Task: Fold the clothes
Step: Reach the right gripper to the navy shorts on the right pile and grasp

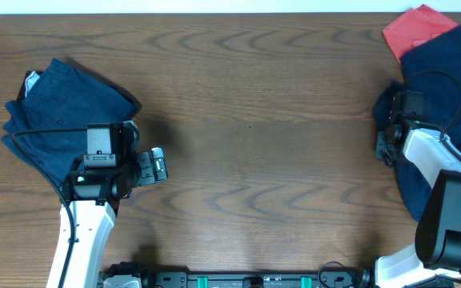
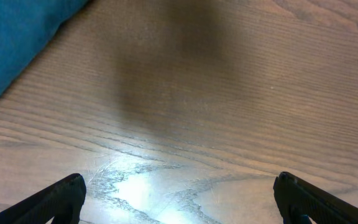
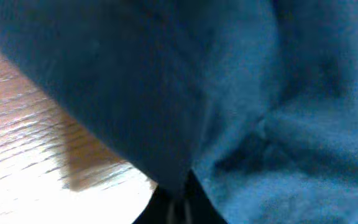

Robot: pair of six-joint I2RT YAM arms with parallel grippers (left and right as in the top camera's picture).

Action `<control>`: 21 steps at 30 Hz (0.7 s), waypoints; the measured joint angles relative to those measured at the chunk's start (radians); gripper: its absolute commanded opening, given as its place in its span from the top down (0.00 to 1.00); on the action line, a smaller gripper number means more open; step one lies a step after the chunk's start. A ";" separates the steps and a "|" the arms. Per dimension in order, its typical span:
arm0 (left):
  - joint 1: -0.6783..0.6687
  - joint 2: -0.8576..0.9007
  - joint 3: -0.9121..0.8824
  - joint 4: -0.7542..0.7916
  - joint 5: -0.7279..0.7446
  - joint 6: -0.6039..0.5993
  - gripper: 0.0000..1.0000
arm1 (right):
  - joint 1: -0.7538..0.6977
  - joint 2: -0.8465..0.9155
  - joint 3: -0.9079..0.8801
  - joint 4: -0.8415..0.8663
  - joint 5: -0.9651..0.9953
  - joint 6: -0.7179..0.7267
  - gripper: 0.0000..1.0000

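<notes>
One pair of navy shorts lies bunched at the table's left side, with a white label at its far left corner. In the left wrist view its edge shows at the top left. My left gripper is open and empty over bare wood just right of that pair, its fingers wide apart. A second pair of navy shorts lies at the right edge. My right gripper is at its left edge, its fingers shut on a fold of the navy fabric.
A red cloth lies at the far right corner, partly under the right shorts. The wooden table spreads between the two arms. A black cable runs over the right shorts.
</notes>
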 measured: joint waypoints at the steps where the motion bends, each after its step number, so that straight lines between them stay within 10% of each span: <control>1: 0.000 0.000 0.000 0.000 0.000 0.000 0.02 | 0.000 -0.002 0.004 -0.009 -0.008 0.000 0.99; 9: 0.000 0.000 0.000 0.003 0.000 0.000 0.02 | 0.082 -0.138 0.168 -0.124 -0.436 -0.082 0.99; 16: 0.000 0.000 0.000 0.012 0.000 0.000 0.02 | 0.390 -0.270 0.289 0.106 -0.639 -0.087 0.94; 21: 0.000 0.000 0.000 0.022 0.003 0.000 0.02 | 0.526 -0.223 0.289 0.170 -0.599 -0.047 0.33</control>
